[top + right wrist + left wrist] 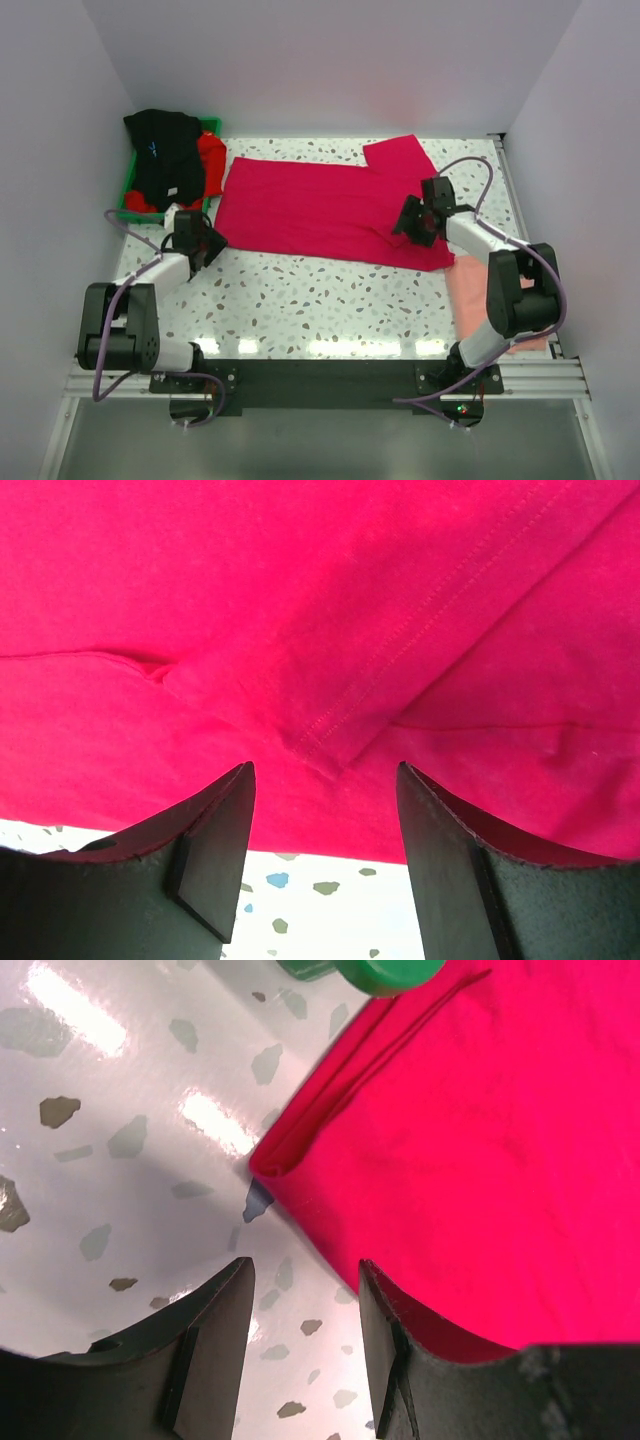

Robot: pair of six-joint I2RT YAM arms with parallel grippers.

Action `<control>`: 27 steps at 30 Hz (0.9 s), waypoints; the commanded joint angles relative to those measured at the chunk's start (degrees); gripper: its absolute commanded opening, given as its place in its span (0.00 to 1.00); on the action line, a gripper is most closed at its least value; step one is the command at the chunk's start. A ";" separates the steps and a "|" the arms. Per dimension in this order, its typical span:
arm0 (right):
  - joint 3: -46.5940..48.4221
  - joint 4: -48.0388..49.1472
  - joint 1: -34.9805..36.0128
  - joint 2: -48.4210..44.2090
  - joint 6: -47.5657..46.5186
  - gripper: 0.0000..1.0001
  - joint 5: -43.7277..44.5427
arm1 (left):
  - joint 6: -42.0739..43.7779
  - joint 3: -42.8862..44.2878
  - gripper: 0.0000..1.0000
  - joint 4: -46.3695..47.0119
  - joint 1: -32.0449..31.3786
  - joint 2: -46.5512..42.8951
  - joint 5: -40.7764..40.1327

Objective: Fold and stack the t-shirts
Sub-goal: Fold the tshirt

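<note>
The crimson-pink t-shirt (pixel 320 205) lies spread across the middle of the table, one sleeve sticking out at the back right. My left gripper (pixel 205 243) is open at the shirt's near left corner (pixel 275 1165), with bare table between its fingers. My right gripper (pixel 417 222) is open over the shirt's right part, above a folded sleeve hem (pixel 335 745). A salmon-pink t-shirt (pixel 485 295) lies at the right edge, partly under my right arm. A black t-shirt (pixel 165 150) and a bright red one (pixel 210 165) are piled on the green tray (pixel 130 190).
The tray stands at the back left corner; its green edge (pixel 385 972) shows in the left wrist view. White walls close in the left, back and right sides. Speckled table (pixel 320 300) lies between the shirt and the arm bases.
</note>
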 commanded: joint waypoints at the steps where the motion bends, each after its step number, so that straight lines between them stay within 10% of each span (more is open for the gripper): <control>1: -0.72 4.41 0.85 1.09 1.62 0.61 -0.73 | -1.34 0.27 0.51 6.07 0.40 2.09 -1.77; 12: -0.37 5.20 1.47 4.52 2.49 0.53 -0.02 | -1.69 1.15 0.38 6.60 0.40 6.49 -3.01; 20: 3.14 4.94 1.56 6.98 3.02 0.19 -0.73 | -1.34 1.24 0.09 5.63 0.40 5.88 -3.80; 27: 9.81 3.45 1.56 9.18 3.37 0.00 -1.43 | -1.08 0.63 0.05 5.28 0.40 5.18 -3.62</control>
